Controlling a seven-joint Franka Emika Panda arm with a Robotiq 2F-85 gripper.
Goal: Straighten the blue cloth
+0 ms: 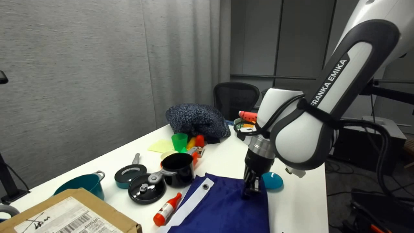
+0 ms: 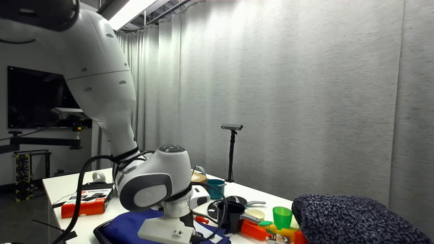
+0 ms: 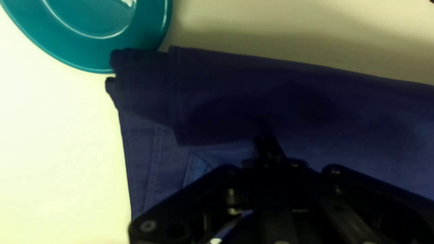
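Note:
The royal-blue cloth (image 1: 223, 213) lies folded in layers on the white table, with a white edge strip (image 1: 194, 202) and a metal eyelet at one corner. It also shows partly behind the arm in an exterior view (image 2: 125, 223). In the wrist view the cloth (image 3: 217, 74) has a flap folded over along one side, with uneven layers at its end. My gripper (image 3: 268, 145) points down onto the cloth beside the flap's edge; it also shows in an exterior view (image 1: 251, 192). Its fingers look shut together. The picture is dark there, and no pinched fabric is visible between them.
A teal round dish (image 3: 88, 20) touches the cloth's corner. A black pot (image 1: 178, 170), black lid (image 1: 147, 189) and red bottle (image 1: 167, 209) lie beside the white strip. A cardboard box (image 1: 71, 213), a fuzzy mound (image 1: 197, 119) and a red-white box (image 2: 88, 201) stand farther off.

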